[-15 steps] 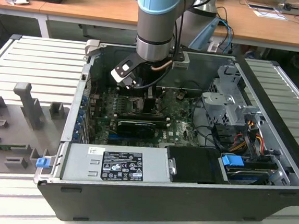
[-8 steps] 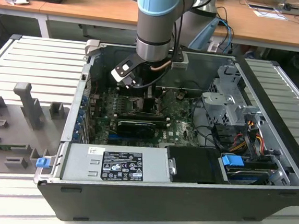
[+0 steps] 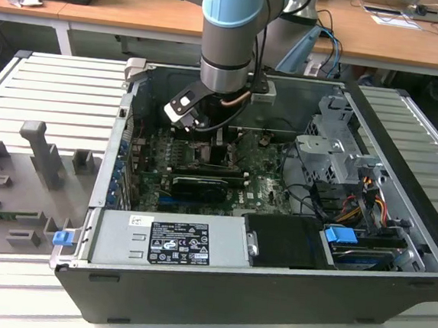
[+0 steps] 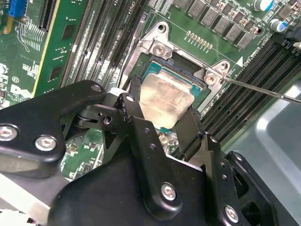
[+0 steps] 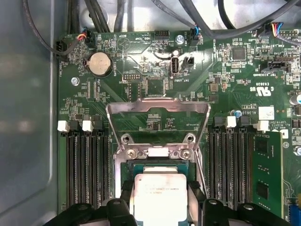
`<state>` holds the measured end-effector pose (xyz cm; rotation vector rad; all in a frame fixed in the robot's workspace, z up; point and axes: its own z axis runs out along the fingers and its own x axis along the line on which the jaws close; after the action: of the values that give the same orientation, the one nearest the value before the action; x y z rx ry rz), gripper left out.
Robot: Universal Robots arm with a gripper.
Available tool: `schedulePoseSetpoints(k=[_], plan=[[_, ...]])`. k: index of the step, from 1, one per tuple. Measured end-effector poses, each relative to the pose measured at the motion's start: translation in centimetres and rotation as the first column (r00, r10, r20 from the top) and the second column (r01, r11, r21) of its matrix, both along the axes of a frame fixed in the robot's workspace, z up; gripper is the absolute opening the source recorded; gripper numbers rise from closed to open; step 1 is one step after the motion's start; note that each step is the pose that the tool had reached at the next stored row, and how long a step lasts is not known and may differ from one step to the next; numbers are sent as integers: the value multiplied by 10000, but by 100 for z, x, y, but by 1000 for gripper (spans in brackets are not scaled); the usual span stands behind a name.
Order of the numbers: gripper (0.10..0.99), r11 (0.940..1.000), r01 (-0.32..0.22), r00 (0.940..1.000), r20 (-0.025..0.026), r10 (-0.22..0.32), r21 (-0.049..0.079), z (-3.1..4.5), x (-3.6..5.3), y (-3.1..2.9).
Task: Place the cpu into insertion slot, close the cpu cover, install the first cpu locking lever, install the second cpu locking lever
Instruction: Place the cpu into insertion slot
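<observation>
the arm [image 3: 229,27] comes down from 12 o'clock in the exterior view into an open computer case [image 3: 418,250] that lies on a ribbed metal bench [image 3: 49,91]. a grey power supply [image 3: 170,240] fills the case's 6 o'clock edge, and a moulded grey tray [image 3: 17,192] sits on the bench at 9 o'clock of the case.

in the second wrist view the gripper [image 4: 162,106] is low over the motherboard. its black fingers [image 4: 190,129] are clenched on two opposite edges of the cpu [image 4: 167,96]. the chip, pale metal top upward, is within the frame of the insertion slot [image 4: 149,59] (whether it is fully seated i cannot tell).

in the first wrist view the cpu cover [image 5: 136,104] is swung open. it stands up from its hinge at the far edge of the slot, and bare board shows through its cut-out. one locking lever [image 4: 263,90] juts out free from a corner of the slot. rows of black memory slots [image 5: 84,165] flank the slot on both sides, and one green memory stick [image 5: 263,174] is fitted.
</observation>
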<state>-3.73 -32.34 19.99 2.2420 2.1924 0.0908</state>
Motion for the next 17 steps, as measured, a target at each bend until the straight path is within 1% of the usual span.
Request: schedulePoseSetpoints(k=[3,4,5,8,11,12,14,15,16,17], plan=[[537,10000,1,10000,1,-1,1,-3,0,0],[549,10000,1,10000,1,-1,3,-3,0,1],[612,10000,1,10000,1,-1,2,-4,0,0],[612,10000,3,10000,3,-3,4,-5,0,5],[612,10000,1,10000,0,-1,0,50,0,4],[612,10000,0,10000,-6,0,-19,86,0,4],[600,10000,1,10000,-20,-1,-20,111,1,4],[533,10000,0,10000,-40,0,-20,125,3,4],[408,10000,2,10000,-64,-2,-20,146,5,4],[290,10000,1,10000,-74,-1,-18,151,6,5]])
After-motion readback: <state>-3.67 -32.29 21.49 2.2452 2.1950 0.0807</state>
